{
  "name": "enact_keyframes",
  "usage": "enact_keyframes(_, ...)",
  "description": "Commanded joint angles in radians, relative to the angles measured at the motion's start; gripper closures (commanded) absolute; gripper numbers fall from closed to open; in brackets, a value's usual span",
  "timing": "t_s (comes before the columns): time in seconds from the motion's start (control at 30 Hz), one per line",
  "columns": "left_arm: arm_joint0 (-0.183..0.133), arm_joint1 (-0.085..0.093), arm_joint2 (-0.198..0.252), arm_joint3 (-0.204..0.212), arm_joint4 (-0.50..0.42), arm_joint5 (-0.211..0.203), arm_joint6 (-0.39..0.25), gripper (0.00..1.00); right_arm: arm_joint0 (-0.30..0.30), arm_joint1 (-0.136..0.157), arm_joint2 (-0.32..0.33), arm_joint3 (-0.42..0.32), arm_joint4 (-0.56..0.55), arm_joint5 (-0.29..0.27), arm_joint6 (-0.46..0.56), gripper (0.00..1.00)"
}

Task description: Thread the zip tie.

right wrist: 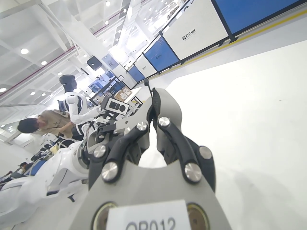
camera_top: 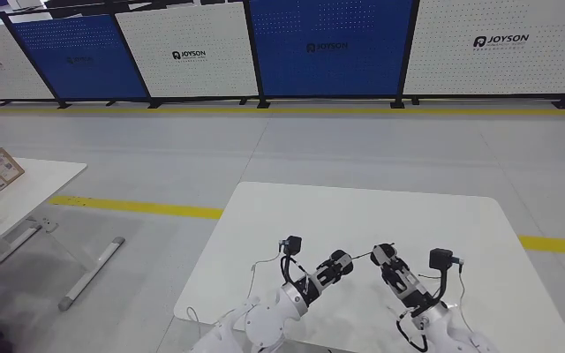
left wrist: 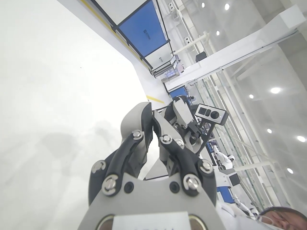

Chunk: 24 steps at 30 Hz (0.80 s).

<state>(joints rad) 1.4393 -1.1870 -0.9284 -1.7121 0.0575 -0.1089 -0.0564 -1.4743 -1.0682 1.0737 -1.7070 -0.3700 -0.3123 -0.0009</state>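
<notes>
The white worktop (camera_top: 353,212) is bare apart from the 2 arms, both parked over its near edge around the middle. Only the thin black zip tie is between them, and the grippers face each other just apart. Off the worktop's left edge there's a second white table (camera_top: 40,185), well apart. Past the far edge, across a yellow floor line (camera_top: 132,207), runs a row of blue and white panels (camera_top: 331,44).

The only container-ish thing is a cardboard box (camera_top: 7,168) on that second table. It's cut off by the picture's edge, so what's inside can't be told.

The right gripper (right wrist: 153,94) is clenched on the zip tie (right wrist: 148,86). The thin black strap sticks out past the fingertips into the air and ends in a small dark tip. From the top it reads as a hairline running from the right gripper toward the left one, above the worktop and not touching it.

The left gripper (left wrist: 152,114) has its fingers pressed together too, but whether they pinch the zip tie is hard to make out. The strap is too thin in the top view, and in the left wrist view the pads hide whatever might sit between them. How much of the tie lies inside the right gripper is hidden the same way.
</notes>
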Motion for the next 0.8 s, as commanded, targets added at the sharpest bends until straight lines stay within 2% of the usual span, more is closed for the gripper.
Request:
enact_keyframes(0.0,0.000,-0.001,0.000,0.000,0.002,0.000,-0.002,1.00,-0.002,-0.002,0.003,-0.001,-0.001,-0.001,0.002,1.00)
enact_keyframes(0.5,0.011,-0.003,-0.006,-0.012,-0.008,-0.046,-0.025,1.00,0.009,-0.016,0.011,0.011,0.033,-0.028,0.076,1.00)
enact_keyframes(0.77,0.014,-0.005,-0.010,-0.012,0.002,-0.042,-0.018,1.00,0.013,-0.021,0.018,0.016,0.053,-0.028,0.106,1.00)
